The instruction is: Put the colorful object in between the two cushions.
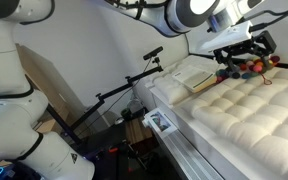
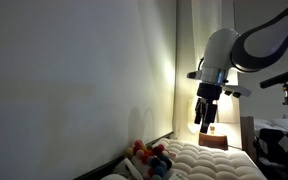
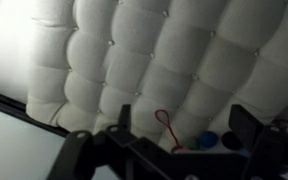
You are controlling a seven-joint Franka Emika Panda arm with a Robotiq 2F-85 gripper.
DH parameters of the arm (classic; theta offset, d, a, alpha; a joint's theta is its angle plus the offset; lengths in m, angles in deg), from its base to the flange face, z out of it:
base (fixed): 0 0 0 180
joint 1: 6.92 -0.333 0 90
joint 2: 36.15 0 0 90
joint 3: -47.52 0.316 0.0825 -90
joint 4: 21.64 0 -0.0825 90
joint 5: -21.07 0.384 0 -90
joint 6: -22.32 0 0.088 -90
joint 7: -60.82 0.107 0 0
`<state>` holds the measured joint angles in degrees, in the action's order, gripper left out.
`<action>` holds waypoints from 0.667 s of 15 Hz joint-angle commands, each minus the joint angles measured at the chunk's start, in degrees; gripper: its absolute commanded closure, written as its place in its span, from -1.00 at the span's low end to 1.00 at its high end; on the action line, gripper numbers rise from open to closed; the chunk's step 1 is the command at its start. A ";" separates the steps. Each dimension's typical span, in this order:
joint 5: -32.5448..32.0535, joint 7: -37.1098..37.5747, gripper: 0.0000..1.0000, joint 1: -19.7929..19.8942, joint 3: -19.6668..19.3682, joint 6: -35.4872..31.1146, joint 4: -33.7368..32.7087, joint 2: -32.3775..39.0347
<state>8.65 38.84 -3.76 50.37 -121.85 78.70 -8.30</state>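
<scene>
Pale wall backs the large tufted cushion (image 1: 246, 112), with the smaller smooth cushion (image 1: 192, 74) just beside it and a black stand (image 1: 124, 92) and cardboard (image 1: 52, 80) off to the side. The colorful object (image 2: 152, 160), a heap of red, orange and dark beads, sits on the tufted cushion's edge. The hand (image 2: 205, 120) hangs above and clear of it, wide and empty. The wrist view shows a thin red string loop (image 3: 164, 125) beside a blue bead (image 3: 206, 142).
</scene>
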 commanded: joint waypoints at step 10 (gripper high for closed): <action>6.30 -17.69 -1.00 3.17 5.51 5.19 -18.91 12.91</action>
<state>13.20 24.04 -1.55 54.98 -121.12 66.30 1.11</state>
